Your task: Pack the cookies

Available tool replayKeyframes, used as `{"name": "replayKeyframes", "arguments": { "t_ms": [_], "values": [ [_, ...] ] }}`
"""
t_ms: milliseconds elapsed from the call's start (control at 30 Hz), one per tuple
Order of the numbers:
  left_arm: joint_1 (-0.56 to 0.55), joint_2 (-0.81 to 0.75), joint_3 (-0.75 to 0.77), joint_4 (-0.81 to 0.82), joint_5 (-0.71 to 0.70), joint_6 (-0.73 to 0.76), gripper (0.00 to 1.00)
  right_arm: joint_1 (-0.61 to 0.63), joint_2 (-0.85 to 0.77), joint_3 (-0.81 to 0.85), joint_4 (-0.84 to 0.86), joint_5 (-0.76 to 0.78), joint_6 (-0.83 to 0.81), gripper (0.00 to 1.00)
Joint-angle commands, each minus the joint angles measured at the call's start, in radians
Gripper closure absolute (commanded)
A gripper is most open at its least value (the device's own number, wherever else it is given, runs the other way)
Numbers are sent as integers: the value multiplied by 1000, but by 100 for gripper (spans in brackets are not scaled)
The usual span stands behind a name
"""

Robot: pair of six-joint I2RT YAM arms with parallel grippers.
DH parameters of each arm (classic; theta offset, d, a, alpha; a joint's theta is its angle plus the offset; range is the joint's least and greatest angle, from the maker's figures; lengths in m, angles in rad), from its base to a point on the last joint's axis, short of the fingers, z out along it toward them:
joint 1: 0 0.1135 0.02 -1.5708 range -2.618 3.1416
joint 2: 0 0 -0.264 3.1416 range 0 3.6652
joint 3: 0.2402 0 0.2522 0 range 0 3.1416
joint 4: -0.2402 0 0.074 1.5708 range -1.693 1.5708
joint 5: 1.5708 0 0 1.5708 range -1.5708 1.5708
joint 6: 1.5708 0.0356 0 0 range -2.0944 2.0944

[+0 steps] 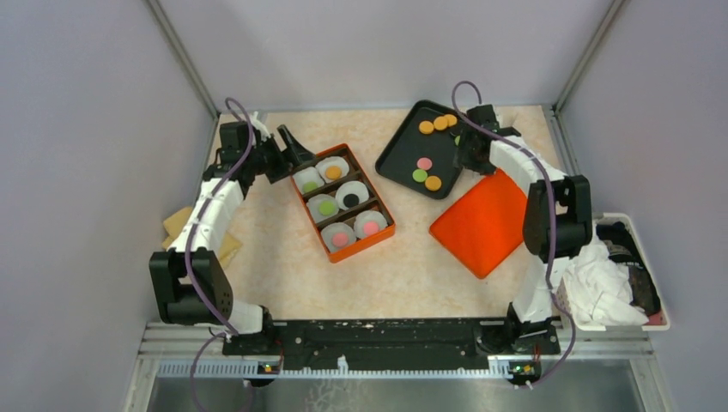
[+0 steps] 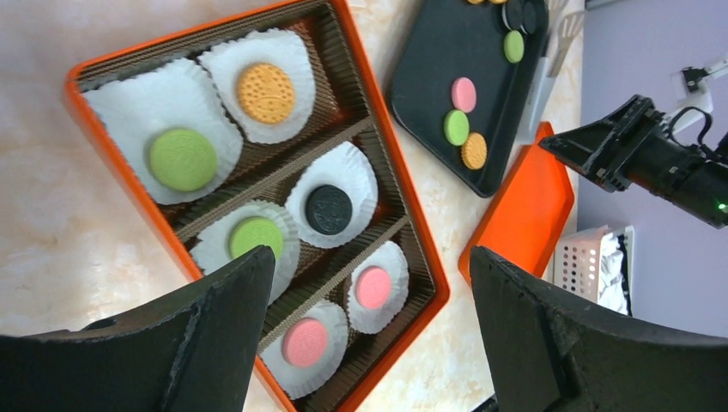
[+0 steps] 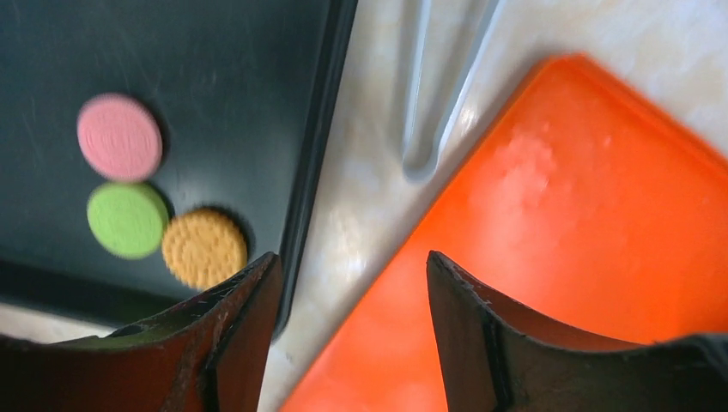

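All six paper cups (image 2: 348,167) in the orange box (image 1: 367,246), set left of the table's centre, are filled with one of the cookies (image 1: 327,207) each, while several more cookies (image 1: 424,163) lie on the black tray (image 1: 403,159) toward the table's far edge. The left gripper (image 2: 367,257) is held wide apart and empty above the box. The right gripper (image 3: 352,257) is parted with nothing in it over the tray's right edge, beside a metal utensil (image 3: 419,165). The filling is judged done or nearly so, with the orange lid (image 1: 485,223) toward the table's right edge not yet fitted.
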Motion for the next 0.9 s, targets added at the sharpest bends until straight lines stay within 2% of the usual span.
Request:
{"name": "replayKeyframes", "arguments": {
  "t_ms": [0, 200, 367, 433, 567, 867],
  "values": [
    [-60, -46, 16, 4, -5, 8, 11, 36, -114, -151, 54, -35, 29, 40],
    [-139, -68, 15, -3, -66, 12, 11, 60, -178, -310, 125, -92, 65, 43],
    [-163, -69, 14, -46, -144, 23, 11, 81, -234, -319, 117, -88, 63, 43],
    [-163, -61, 10, -82, -184, 18, 14, 91, -275, -331, 118, -85, 55, 43],
    [-177, -70, -43, -74, -178, -19, 22, 97, -311, -379, 136, -103, 45, 44],
    [-240, -105, -102, -48, -195, -36, 19, 137, -312, -480, 174, -140, 82, 46]
  ]
}}
